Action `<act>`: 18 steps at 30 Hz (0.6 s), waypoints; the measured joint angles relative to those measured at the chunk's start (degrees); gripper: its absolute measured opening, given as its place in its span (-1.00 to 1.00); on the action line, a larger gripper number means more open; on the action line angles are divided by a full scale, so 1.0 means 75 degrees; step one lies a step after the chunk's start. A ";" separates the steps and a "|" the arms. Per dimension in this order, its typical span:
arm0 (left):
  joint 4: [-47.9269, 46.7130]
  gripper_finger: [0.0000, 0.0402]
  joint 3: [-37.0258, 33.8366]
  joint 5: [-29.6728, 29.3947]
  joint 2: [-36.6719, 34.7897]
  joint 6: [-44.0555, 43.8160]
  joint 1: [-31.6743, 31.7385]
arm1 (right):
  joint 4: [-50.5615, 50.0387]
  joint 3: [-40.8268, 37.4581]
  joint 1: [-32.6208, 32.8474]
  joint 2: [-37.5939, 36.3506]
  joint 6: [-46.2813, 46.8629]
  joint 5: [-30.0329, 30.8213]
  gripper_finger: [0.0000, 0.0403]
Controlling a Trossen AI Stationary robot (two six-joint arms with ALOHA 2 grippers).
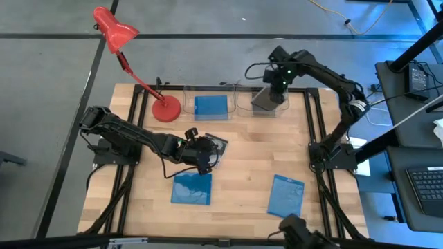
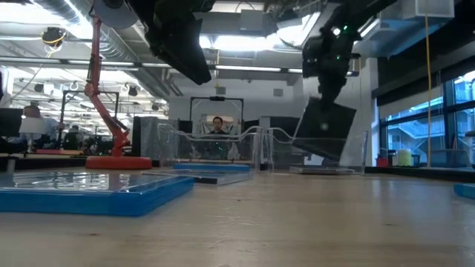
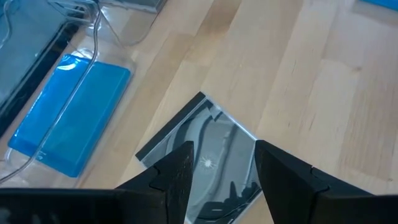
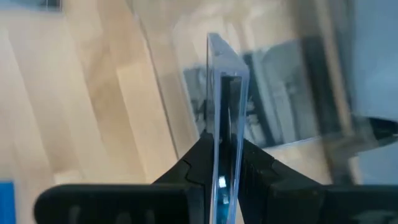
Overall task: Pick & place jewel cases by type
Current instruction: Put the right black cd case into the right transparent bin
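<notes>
— While pinched edge-on in the right hand [image 4: 221, 168], looked light, stiff and brittle, that clear jewel case [image 4: 222, 93]. Slick plastic too; likely to slip or crack under a hard squeeze.

— Agreed. Held where?

— By the upper edge, thin side between the fingers, jaws nearly closed on it. Hung upright over the right clear tray [image 1: 239, 104] at the far side of the bench [image 1: 249, 159], not yet set down. Best gripped across the thickness like that, near an edge, never on the flat faces.

— And the right arm?

— Reached far out over the tray, wrist bent down, hand pointing at the tray floor.

— Second clear case [image 3: 211, 143]?

— Lay flat at mid-bench, a corner showing between the fingers of the left hand [image 3: 221, 168]. Jaws partway apart, astride it from above; touching or not, could not tell. Probably needs tipping or a grip at the rim, being so flat against the wood.

— Blue ones?

— One blue case [image 1: 210, 107] already in the left tray [image 1: 187, 104]; two more, the nearer blue case [image 1: 192, 188] and the right-hand blue case [image 1: 286, 196], flat on the near bench.
</notes>
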 joint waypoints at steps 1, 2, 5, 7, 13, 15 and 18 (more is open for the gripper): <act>0.0000 -0.16 0.0000 0.0003 0.0000 -0.0009 0.0000 | -0.0130 0.0000 0.0036 0.0116 -0.0113 0.0090 -0.72; 0.0000 -0.16 -0.0002 0.0003 0.0000 -0.0010 -0.0001 | -0.0219 0.0000 0.0070 0.0212 -0.0221 0.0237 -0.72; 0.0000 -0.15 -0.0002 0.0004 0.0000 -0.0010 0.0001 | -0.0252 0.0000 0.0181 0.0420 -0.0430 0.0729 -0.72; -0.0001 -0.15 -0.0002 0.0004 0.0000 -0.0041 -0.0001 | -0.0229 0.0000 0.0235 0.0482 -0.0696 0.0849 -0.72; 0.0000 -0.17 -0.0002 0.0000 0.0000 -0.0182 0.0000 | 0.0301 0.0000 0.0410 0.0508 -0.1199 0.0934 -0.72; 0.0000 -0.17 -0.0002 0.0000 0.0000 -0.0188 -0.0001 | 0.0536 0.0000 0.0452 0.0505 -0.1208 0.0946 -0.72; 0.0000 -0.16 0.0000 -0.0001 0.0000 -0.0206 -0.0001 | 0.0728 0.0000 0.0508 0.0505 -0.1208 0.0942 -0.72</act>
